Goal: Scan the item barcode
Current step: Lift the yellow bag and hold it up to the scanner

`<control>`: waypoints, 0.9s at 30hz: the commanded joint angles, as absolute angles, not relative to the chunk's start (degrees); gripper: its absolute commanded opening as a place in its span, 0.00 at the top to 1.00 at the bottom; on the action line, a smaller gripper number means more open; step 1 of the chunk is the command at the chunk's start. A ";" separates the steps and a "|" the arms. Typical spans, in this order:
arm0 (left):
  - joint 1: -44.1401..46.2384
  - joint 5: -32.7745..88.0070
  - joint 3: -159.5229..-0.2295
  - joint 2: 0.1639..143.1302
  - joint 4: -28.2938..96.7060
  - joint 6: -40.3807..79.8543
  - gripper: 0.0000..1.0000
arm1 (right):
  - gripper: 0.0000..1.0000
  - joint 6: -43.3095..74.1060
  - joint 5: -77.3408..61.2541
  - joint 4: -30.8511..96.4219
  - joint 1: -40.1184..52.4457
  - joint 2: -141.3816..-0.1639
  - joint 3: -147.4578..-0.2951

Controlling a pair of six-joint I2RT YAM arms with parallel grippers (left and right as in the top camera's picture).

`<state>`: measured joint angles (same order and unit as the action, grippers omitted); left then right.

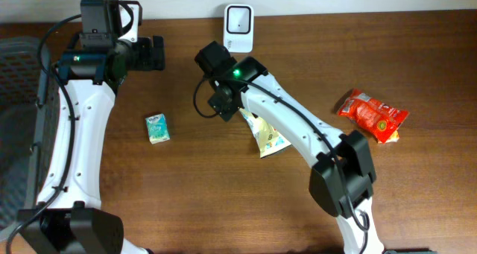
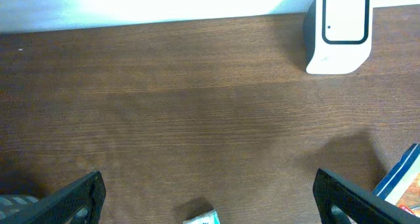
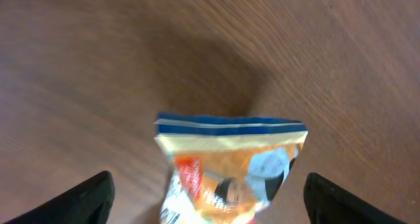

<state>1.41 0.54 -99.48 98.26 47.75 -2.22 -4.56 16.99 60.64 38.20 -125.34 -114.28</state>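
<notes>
Right fingers point(image 3: 82, 199) wide, snack pouch point(image 3: 230, 161) between them on table point(image 3: 79, 66); left fingers point(image 2: 75, 199) wide too, scanner point(image 2: 338, 30) ahead.

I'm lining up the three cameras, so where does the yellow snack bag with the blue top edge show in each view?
Overhead: snack bag just below centre.
Left wrist: only its blue-edged corner, at the lower right edge.
Right wrist: bottom centre, blue edge uppermost.
Shared landmark: the white scanner, top centre overhead and upper right in the left wrist view.
</notes>
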 commanded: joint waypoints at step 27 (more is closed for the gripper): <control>1.06 0.16 -99.63 98.56 47.66 -3.11 0.01 | 0.96 9.50 23.51 63.53 37.85 -131.79 -109.43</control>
